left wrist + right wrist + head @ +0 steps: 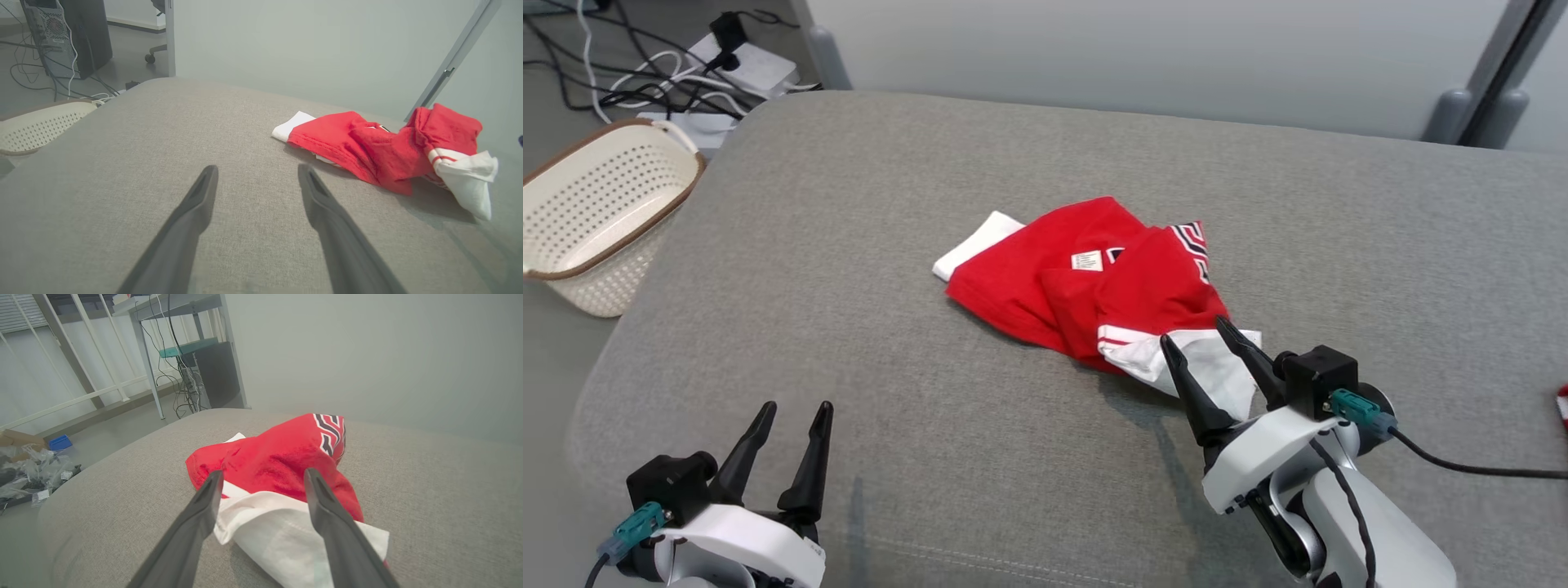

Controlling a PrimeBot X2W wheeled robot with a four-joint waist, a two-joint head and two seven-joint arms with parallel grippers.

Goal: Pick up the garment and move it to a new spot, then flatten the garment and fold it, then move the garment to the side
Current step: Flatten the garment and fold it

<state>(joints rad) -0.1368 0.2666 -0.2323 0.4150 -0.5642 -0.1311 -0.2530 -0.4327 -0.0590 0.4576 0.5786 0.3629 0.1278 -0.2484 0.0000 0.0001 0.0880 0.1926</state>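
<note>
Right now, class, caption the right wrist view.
Open right gripper at the white end of a crumpled red garment on a grey cushion.

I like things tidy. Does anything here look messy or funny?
Yes. The red and white garment lies crumpled in a heap on the grey cushion, not flat. The right hand, open, points at its white end.

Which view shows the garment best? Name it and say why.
Head view: the whole crumpled garment shows from above. The left wrist view gives it side-on; the right wrist view gives its near white end, partly behind the right claw.
</note>
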